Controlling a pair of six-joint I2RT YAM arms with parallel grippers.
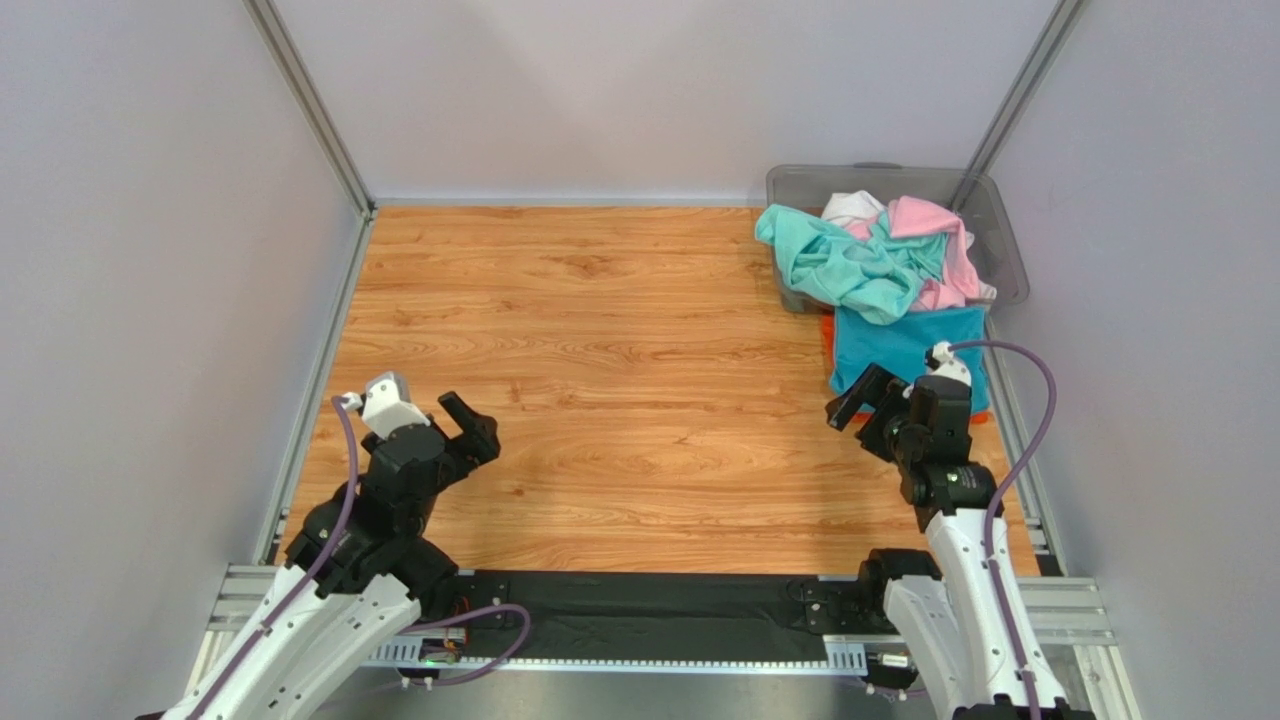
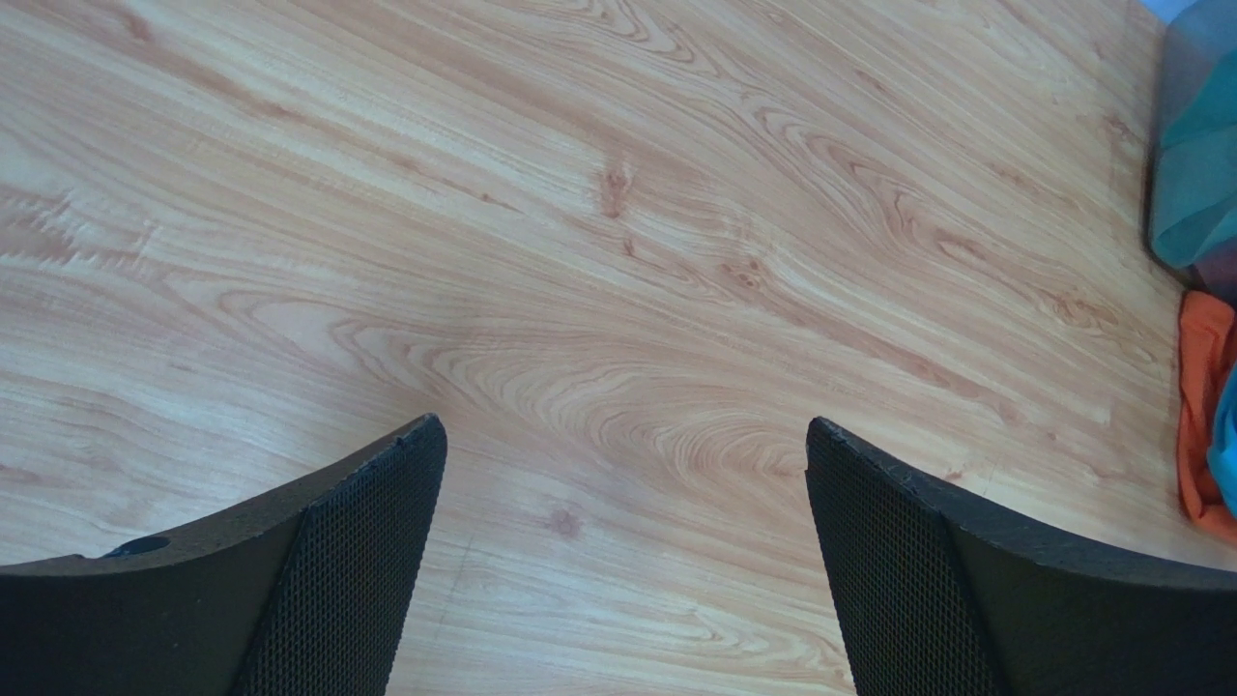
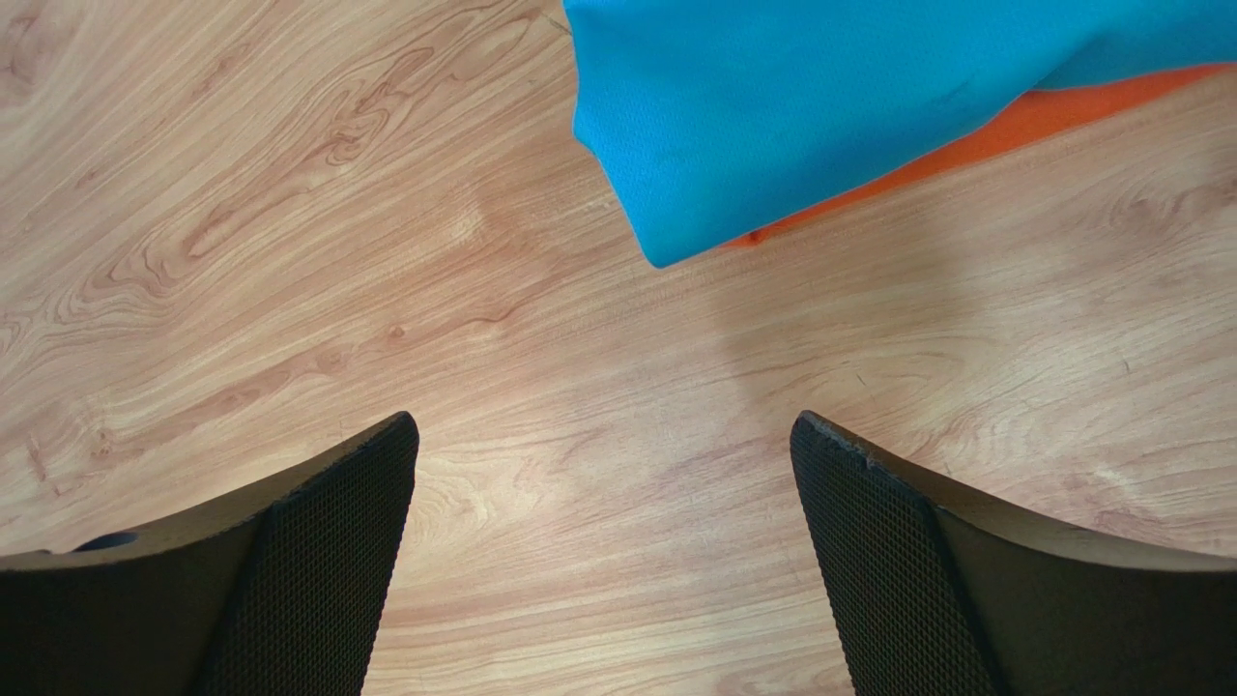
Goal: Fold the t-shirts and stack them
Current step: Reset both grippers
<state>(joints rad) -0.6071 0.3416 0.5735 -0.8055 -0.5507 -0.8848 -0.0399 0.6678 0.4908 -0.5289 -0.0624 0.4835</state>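
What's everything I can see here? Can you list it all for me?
table: one, light wood grain, fills the workspace
bin: one, grey translucent plastic, far right corner
mint-green t-shirt: one, crumpled, spilling over the bin's front
pink t-shirt: one, crumpled in the bin
white t-shirt: one, at the back of the bin
teal-blue t-shirt: one, lying flat on the table in front of the bin
orange t-shirt: one, under the teal-blue one, only its edge showing
left gripper: one, black, open over bare wood, near left
right gripper: one, black, open, just short of the teal-blue t-shirt
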